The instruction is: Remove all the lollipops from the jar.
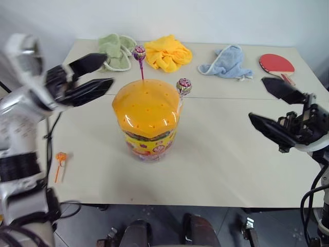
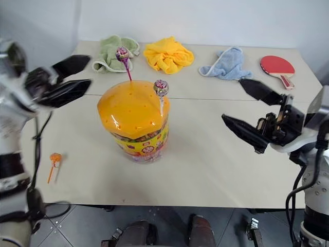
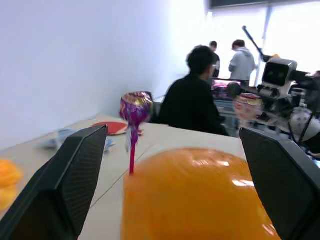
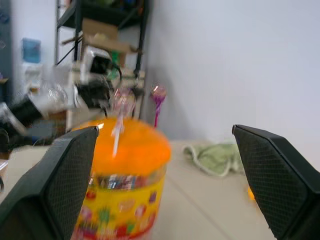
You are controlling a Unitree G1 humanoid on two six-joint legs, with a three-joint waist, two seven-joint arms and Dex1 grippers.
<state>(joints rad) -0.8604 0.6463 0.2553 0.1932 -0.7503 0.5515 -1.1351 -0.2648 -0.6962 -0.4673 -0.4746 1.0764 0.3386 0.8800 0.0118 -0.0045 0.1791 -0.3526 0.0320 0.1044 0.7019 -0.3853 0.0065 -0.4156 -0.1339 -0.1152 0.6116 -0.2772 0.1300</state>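
Observation:
The jar [image 1: 146,123], a clear tub with a domed orange lid and a yellow-red label, stands mid-table. Two purple-pink lollipops stick up from its lid: one [image 1: 139,53] at the far side, one [image 1: 184,86] at the right rim. An orange lollipop [image 1: 60,157] lies on the table to the jar's left. My left gripper [image 1: 95,74] hangs open and empty just left of the lid, above the table. My right gripper [image 1: 272,105] stands open and empty to the jar's right, well apart from it.
Along the far edge of the table [image 1: 221,164] lie a green cloth [image 1: 117,50], a yellow cloth [image 1: 168,53], a blue cloth [image 1: 226,62] and a red paddle [image 1: 276,64]. The left wrist view shows people [image 3: 195,100] seated and standing beyond the table.

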